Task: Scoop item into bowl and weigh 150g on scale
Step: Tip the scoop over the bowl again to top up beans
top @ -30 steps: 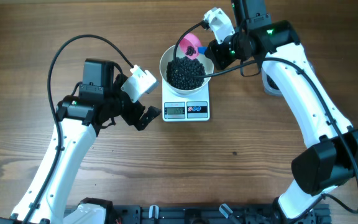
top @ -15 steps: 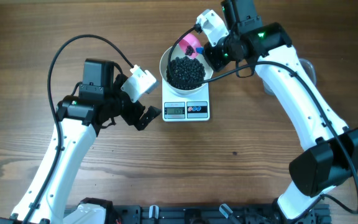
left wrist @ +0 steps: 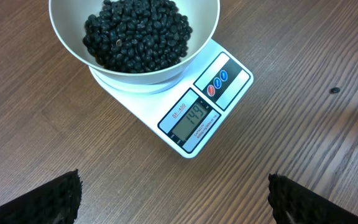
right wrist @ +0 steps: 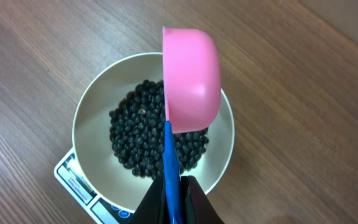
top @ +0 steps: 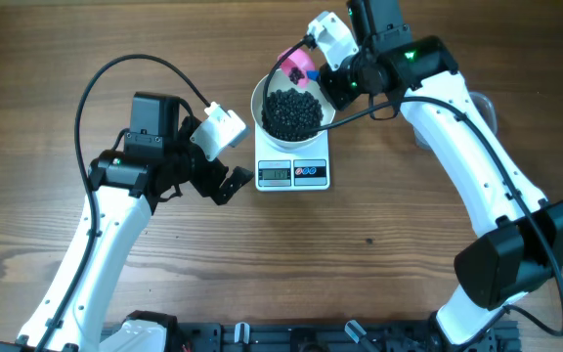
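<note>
The white bowl [top: 267, 90] stands on the white scale [top: 293, 172] and holds a heap of black beads [top: 292, 112]. From the left wrist I see the bowl [left wrist: 197, 37], the beads [left wrist: 135, 34] and the scale's lit display [left wrist: 191, 121]. My right gripper [top: 332, 80] is shut on the blue handle [right wrist: 172, 174] of a pink scoop [right wrist: 191, 79], which is tipped on its side over the bowl [right wrist: 92, 106] and beads [right wrist: 132, 140]. My left gripper [top: 225, 180] is open, raised beside the scale's left front, with nothing between its fingers [left wrist: 42, 202].
A clear tub [top: 482, 108] sits behind my right arm at the table's right, mostly hidden. One dark mark shows in the wood in front of the scale. A black rail [top: 291, 337] runs along the near edge.
My right gripper has carried the scoop very slightly back over the bowl's far rim, and is still moving slowly. The left arm has not moved.
</note>
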`<action>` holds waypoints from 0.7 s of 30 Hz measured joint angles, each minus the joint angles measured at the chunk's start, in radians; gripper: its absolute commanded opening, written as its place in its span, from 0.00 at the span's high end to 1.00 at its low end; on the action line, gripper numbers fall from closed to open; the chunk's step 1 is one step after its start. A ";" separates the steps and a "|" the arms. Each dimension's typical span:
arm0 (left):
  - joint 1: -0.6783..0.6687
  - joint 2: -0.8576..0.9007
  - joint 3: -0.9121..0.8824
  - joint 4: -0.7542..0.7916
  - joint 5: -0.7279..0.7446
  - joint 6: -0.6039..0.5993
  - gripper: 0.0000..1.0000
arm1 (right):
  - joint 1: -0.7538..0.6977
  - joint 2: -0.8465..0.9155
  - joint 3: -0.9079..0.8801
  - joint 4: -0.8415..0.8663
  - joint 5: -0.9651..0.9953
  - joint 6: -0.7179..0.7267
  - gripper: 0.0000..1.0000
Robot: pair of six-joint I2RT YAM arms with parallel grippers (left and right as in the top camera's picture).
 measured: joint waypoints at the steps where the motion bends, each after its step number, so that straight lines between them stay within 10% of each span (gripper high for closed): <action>1: 0.000 0.000 0.000 0.000 0.000 0.000 0.00 | 0.000 0.000 0.000 0.000 -0.001 0.002 0.96; 21: 0.000 0.000 0.000 0.000 0.000 0.000 0.00 | -0.096 0.000 0.000 -0.014 -0.200 0.031 0.96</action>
